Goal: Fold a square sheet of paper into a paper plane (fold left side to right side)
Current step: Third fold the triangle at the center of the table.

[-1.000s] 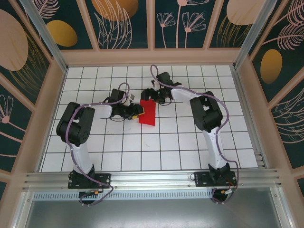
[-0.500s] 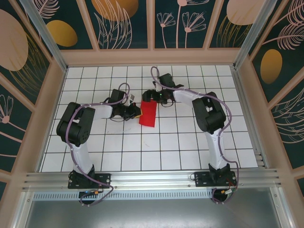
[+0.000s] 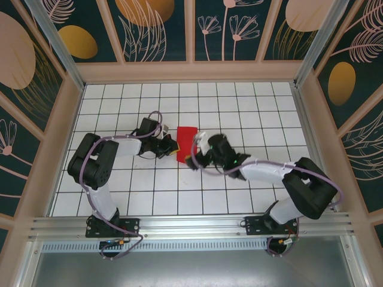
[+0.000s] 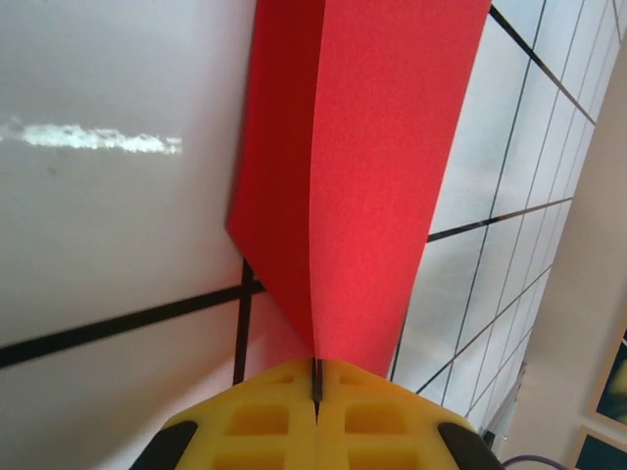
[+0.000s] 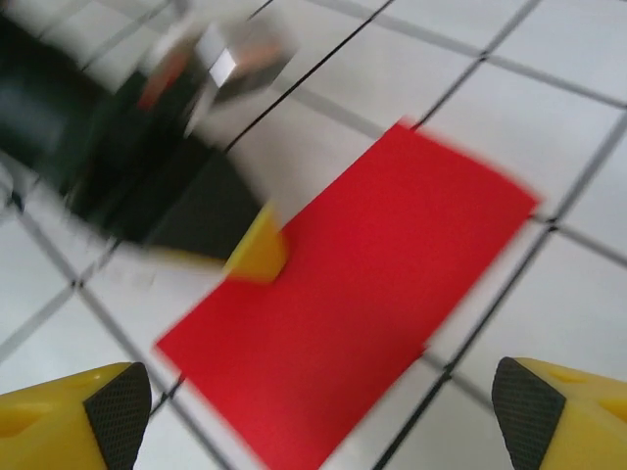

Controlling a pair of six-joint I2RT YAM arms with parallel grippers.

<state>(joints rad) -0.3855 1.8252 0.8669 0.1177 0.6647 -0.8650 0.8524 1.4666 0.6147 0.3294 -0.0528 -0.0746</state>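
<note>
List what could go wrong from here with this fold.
1. The left gripper pinches the folded red paper at one edge, and its layers bow apart; a tug may skew or tear them.
2. The right gripper hangs open over the paper; pressing down off-centre may shove the sheet and set a crooked crease.

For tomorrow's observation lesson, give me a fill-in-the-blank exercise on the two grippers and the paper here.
1. The left gripper is ___ on the sheet of paper.
2. The right gripper hovers over it, jaws wide ___.
3. The paper's colour is ___.
4. The white table carries black ___ lines.

Missing words: shut; open; red; grid.
</note>
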